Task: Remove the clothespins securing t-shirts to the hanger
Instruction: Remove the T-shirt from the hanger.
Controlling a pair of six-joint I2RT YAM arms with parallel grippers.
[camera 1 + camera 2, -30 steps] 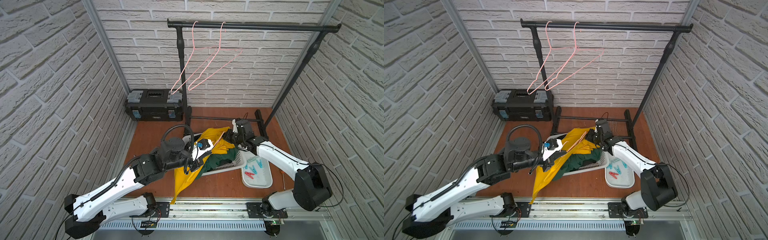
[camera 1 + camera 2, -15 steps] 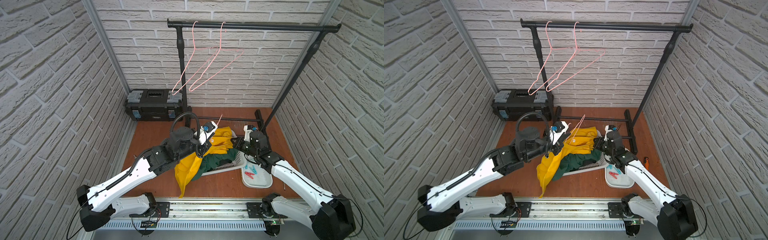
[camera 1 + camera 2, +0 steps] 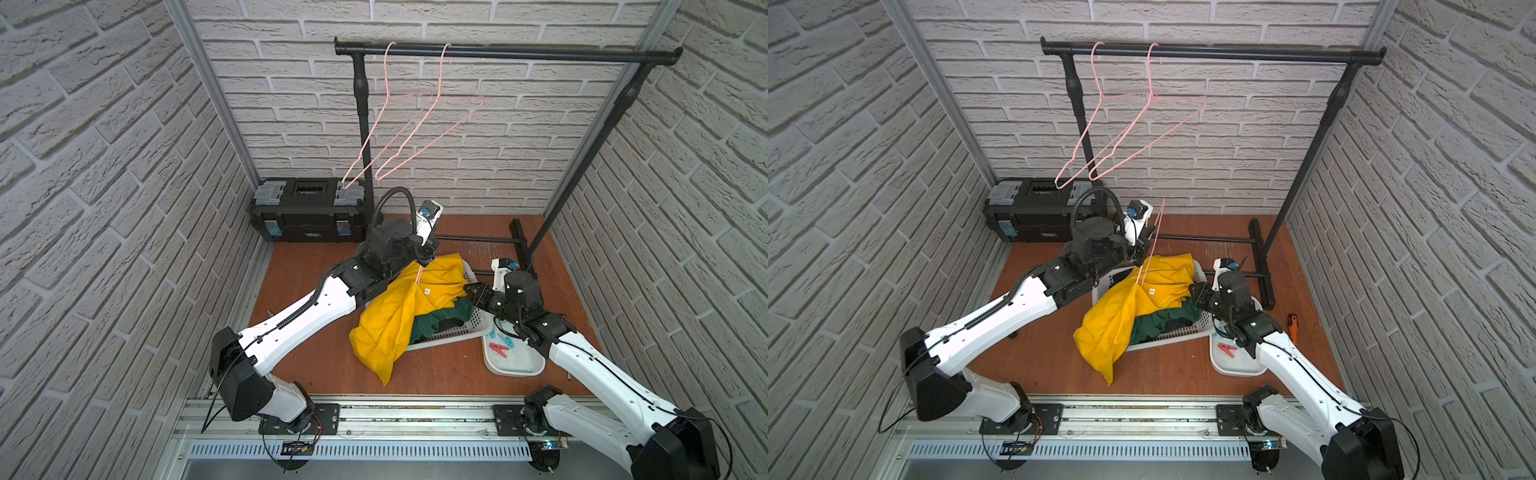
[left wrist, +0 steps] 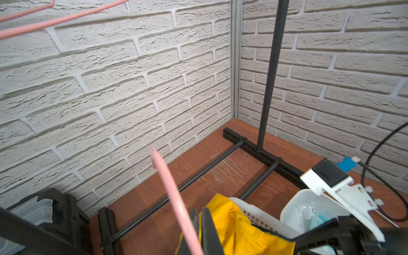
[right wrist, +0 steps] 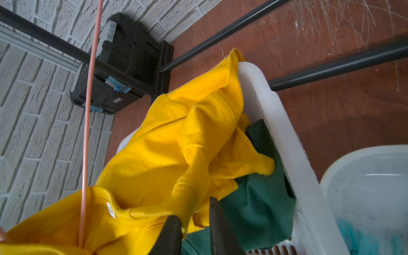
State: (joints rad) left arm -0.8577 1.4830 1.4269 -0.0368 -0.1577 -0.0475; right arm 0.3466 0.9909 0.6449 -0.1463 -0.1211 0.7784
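The left pincer point(image 3: 1142, 257) is clamped together on the thin pink wire hanger point(image 3: 1152, 237), which stands steeply up out of the collar of the bright yellow cloth t-shirt point(image 3: 390, 324). The right pincer point(image 5: 193, 209) has its jaws apart, with a fold of the yellow collar lying between them. Just beside them is the dark green cloth t-shirt point(image 5: 260, 205).

Both shirts lie in the white perforated plastic basket point(image 3: 453, 332), and the yellow one spills over its front rim toward the reddish-brown wooden tabletop point(image 3: 311, 353). Just beside the basket, a small white plastic tray point(image 3: 515, 365) holds the small plastic clothespins point(image 3: 498, 348), one red among teal-blue.

White brick-pattern walls close three sides. At the back stand a black metal garment rail point(image 3: 498, 52) carrying two bare pink wire hangers point(image 3: 415, 124) and a black plastic toolbox point(image 3: 307, 216). Fine scratches mark the wood by the rail's foot. An orange-handled screwdriver point(image 3: 1291, 324) lies near the right wall.

Against a second ago, the left arm has swung back and up, drawing the hanger up out of the yellow shirt. The right arm has moved a little toward the front, and its jaws, then closed, have parted.
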